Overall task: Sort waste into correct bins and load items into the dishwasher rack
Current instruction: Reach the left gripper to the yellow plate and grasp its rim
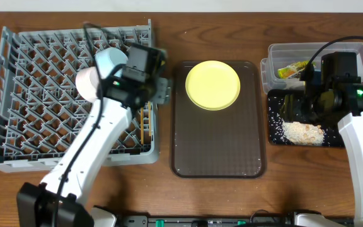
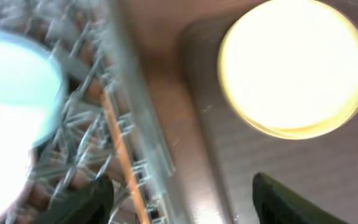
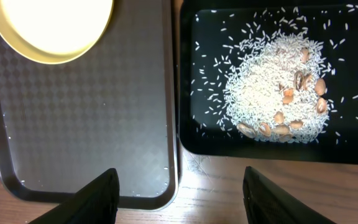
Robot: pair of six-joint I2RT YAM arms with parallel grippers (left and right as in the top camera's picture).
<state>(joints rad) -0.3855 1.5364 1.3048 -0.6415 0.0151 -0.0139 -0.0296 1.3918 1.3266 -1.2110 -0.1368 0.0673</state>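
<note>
- Overhead view: my left gripper (image 1: 164, 89) hung at the right edge of the rack (image 1: 17, 126), between the rack and the brown tray (image 1: 219, 151). From this view I could not tell how its jaws stood.
- The plate (image 1: 213, 84) lay flat at the far end of the brown tray, just to the right of my left gripper and at nearly the same depth. It was round, so it had no long axis to line up with.
- My right gripper (image 1: 295, 108) was over the black tray (image 1: 276, 139), above the rice (image 1: 302, 131), and the wrapper (image 1: 292, 69) lay in the clear tub (image 1: 358, 53). I judged that the left gripper was nearer to the plate than the right one.
- Left wrist view: it was blurred, but my 2 fingers (image 2: 86, 199) stood wide apart with nothing between them. The plate (image 2: 291, 65) was ahead and to the right. The rack wall (image 2: 129, 112), 1 chopstick (image 2: 126, 162) and the blue bowl (image 2: 17, 81) were on the left.
- Right wrist view: my right fingers (image 3: 98, 196) were also spread and held nothing. They were above the black tray (image 3: 188, 124). The plate (image 3: 48, 25) was far to the left, at the upper corner.
- The plate was the only dish I saw outside the rack, so I think the coming move belonged to the left arm: a short reach to the right, to take the plate at its near rim.
</note>
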